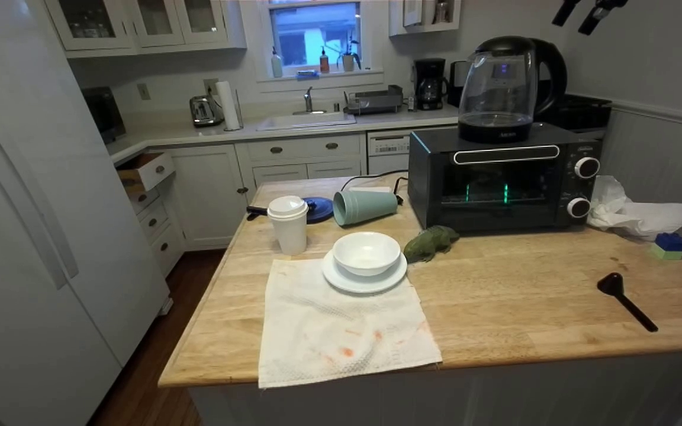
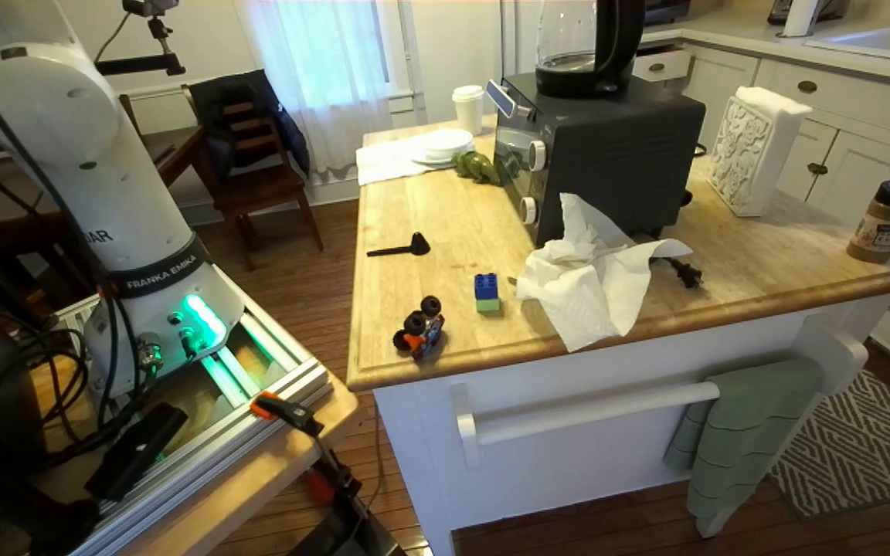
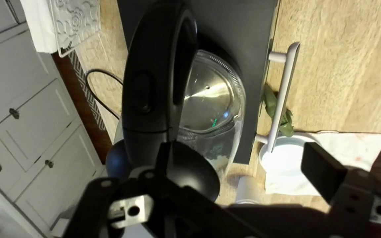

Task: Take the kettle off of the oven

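The clear glass kettle [image 1: 498, 89] with black lid, handle and dark base stands upright on top of the black oven [image 1: 501, 186]. In an exterior view the kettle [image 2: 621, 46] is cut off at the top, and the oven [image 2: 607, 147] shows its side. In an exterior view my gripper [image 1: 573, 25] shows only its black fingertips, above and to the right of the kettle, apart from it. In the wrist view the gripper [image 3: 243, 160] is wide open with nothing between its fingers. One finger overlaps the lid and handle of the kettle [image 3: 147, 99] there. The oven top [image 3: 236, 19] lies below.
Near the oven are a toy lizard [image 1: 431, 244], a bowl on a plate [image 1: 367, 254], a white lidded cup [image 1: 289, 231], a tipped green cup [image 1: 370, 206], crumpled paper [image 2: 592, 278], a black spoon [image 2: 406, 247], toy bricks [image 2: 486, 289] and a napkin holder [image 2: 750, 150].
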`<state>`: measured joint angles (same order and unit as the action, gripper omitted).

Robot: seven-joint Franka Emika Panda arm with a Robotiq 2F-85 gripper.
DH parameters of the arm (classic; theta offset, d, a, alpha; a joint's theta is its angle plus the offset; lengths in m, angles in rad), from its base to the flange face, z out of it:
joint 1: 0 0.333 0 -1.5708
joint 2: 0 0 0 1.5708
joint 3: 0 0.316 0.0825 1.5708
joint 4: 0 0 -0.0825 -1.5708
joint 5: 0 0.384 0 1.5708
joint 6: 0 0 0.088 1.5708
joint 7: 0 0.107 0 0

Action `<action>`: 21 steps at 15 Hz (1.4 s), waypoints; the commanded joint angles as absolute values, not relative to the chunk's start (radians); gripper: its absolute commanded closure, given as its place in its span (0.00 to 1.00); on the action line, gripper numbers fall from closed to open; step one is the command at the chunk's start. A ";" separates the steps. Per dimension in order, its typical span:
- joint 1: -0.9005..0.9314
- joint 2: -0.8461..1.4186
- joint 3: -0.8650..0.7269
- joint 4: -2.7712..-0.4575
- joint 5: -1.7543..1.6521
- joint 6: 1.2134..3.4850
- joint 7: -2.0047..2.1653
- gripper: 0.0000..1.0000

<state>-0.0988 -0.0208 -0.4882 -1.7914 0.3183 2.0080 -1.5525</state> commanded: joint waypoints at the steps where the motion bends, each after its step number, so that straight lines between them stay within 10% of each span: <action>1: -0.219 0.135 -0.433 -1.606 0.476 1.884 -1.690 0.00; 21: -0.477 0.364 -0.228 -1.310 0.528 1.674 -1.640 0.00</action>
